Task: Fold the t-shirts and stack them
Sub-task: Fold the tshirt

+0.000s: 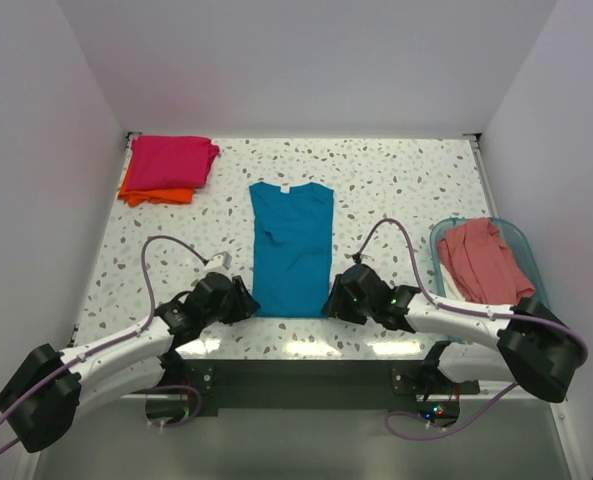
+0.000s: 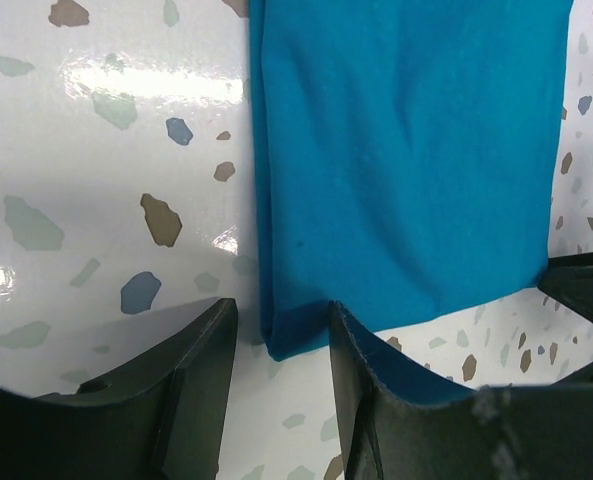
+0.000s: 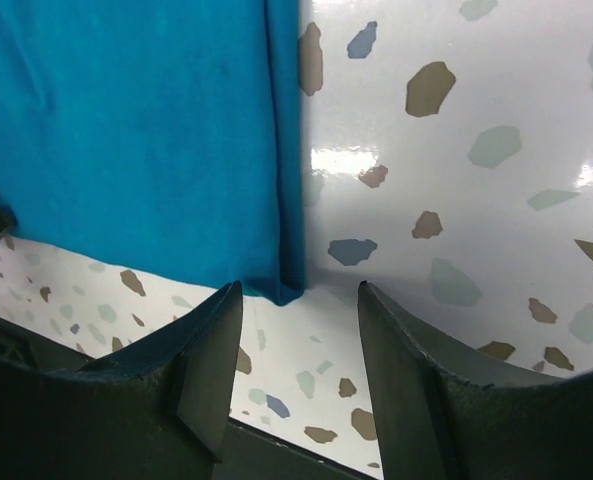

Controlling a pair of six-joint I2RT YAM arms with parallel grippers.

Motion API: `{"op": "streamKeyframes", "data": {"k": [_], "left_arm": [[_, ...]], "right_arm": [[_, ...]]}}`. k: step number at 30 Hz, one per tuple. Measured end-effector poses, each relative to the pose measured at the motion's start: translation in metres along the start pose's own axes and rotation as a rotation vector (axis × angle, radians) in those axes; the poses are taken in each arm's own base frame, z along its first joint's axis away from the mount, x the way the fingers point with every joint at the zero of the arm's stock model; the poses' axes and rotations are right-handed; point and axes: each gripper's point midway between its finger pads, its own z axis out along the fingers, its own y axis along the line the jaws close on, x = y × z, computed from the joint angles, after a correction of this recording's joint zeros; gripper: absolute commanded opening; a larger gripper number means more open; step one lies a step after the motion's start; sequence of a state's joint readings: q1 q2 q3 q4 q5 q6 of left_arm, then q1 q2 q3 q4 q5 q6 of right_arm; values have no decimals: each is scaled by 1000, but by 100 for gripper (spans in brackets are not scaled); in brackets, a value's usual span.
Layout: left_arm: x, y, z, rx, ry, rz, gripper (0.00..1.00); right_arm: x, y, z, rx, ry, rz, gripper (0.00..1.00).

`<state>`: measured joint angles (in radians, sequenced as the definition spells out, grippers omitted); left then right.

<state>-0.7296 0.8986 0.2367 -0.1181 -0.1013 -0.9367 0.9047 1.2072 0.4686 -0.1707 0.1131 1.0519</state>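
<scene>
The teal shirt [image 1: 292,250] lies flat on the worktop [image 1: 396,180], where the wrist views show the left tool [image 2: 281,325] and right tool [image 3: 298,300] half open, empty, straddling its near corners, and only the top view shows the far-left magenta shirt [image 1: 173,160].

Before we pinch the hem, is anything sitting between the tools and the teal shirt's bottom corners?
Nothing visible is. The left tool and the right tool each stand open around a bottom corner of the teal shirt, which lies flat on the table.
</scene>
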Motion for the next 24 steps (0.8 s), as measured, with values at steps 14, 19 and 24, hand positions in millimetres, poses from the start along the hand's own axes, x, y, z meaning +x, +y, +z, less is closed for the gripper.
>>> {"op": "streamKeyframes", "data": {"k": [14,19,24], "left_arm": [[21,-16,9,71,26,-10,0],[33,-20,0,84,64,25,0],[48,-31,-23,116,102,61,0]], "right_arm": [[8,11,15,-22,10,40,0],[13,7,-1,-18,23,-1,0],[31,17,-31,-83,36,-95,0]]}}
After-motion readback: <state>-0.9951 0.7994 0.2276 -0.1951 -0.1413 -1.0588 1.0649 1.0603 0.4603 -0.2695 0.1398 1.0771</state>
